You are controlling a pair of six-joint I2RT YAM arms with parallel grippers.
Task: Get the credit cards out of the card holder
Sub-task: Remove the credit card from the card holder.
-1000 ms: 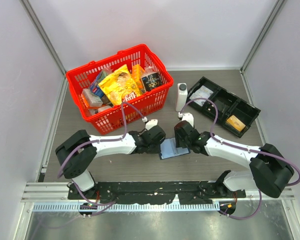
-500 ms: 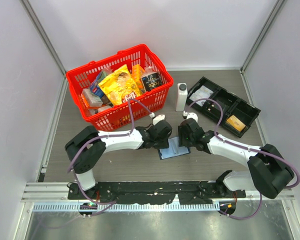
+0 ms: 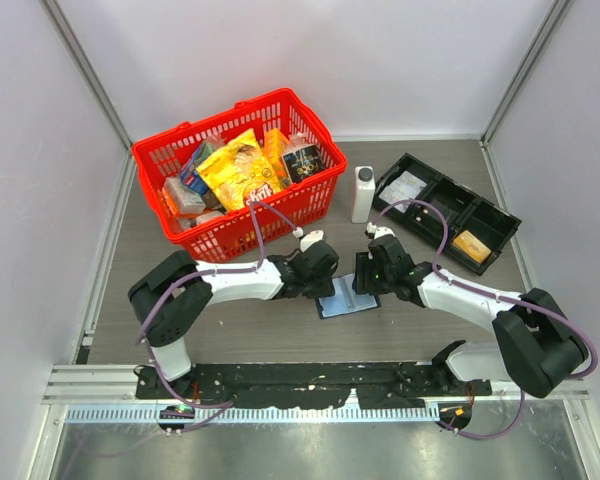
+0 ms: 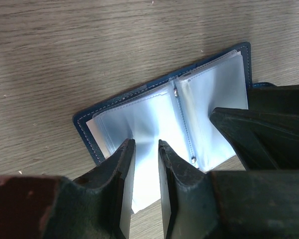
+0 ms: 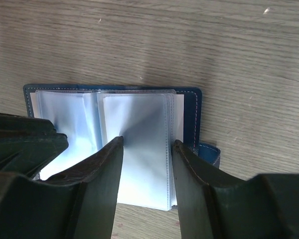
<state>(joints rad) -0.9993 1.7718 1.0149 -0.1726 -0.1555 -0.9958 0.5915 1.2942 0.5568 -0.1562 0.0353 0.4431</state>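
Note:
The navy-blue card holder (image 3: 346, 298) lies open on the table, its pale clear sleeves facing up. My left gripper (image 4: 144, 149) stands narrowly open, its fingertips down on the left sleeve page (image 4: 139, 119). My right gripper (image 5: 147, 149) is open with one jaw over the middle of the right sleeve page (image 5: 139, 124) and the other at its outer edge, next to the snap tab (image 5: 209, 152). I see no card inside the sleeves. An orange-gold credit card (image 3: 471, 245) lies in a compartment of the black tray. Each gripper shows at the edge of the other's wrist view.
A red basket (image 3: 310, 190) full of packets stands at the back left. A white bottle (image 3: 363, 193) stands beside it. The black compartment tray (image 3: 480, 212) with white paper packets (image 3: 404, 187) sits at the back right. Bare wood lies in front of the holder.
My left gripper has moved right onto the holder's left page. My right gripper has turned slightly. The holder has stayed in place.

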